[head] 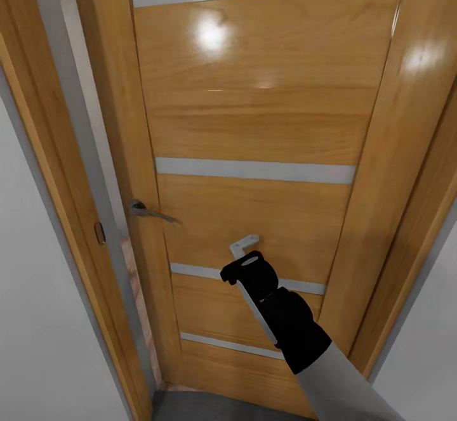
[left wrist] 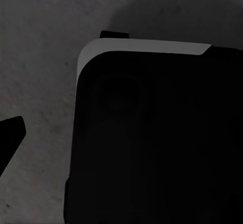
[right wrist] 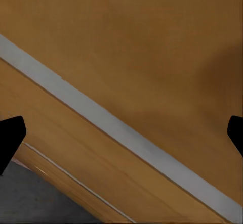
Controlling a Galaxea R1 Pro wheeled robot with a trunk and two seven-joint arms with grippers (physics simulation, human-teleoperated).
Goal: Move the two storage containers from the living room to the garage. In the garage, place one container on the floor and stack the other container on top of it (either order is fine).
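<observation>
Storage containers are nowhere in these pictures, so which way they lie from either claw cannot be told; what faces the robot is a wooden door [head: 254,155] with grey horizontal strips, ajar, a sliver of pale plank floor [head: 132,262] showing through the gap at its left edge beside the door frame [head: 38,174]. Moving rightward, the lever handle [head: 149,211] sits on the door's left stile, and the right gripper [head: 244,250] is raised close against a lower panel, right of and below that handle. In the right wrist view its two dark fingertips [right wrist: 10,138] stand at opposite edges of the picture, so this claw is spread wide and empty, with the door panel close ahead. The left wrist view looks down on speckled grey floor [left wrist: 40,57] and a dark rounded body, probably the robot's own base; one fingertip shows at the edge, so I cannot tell how wide that claw stands.
</observation>
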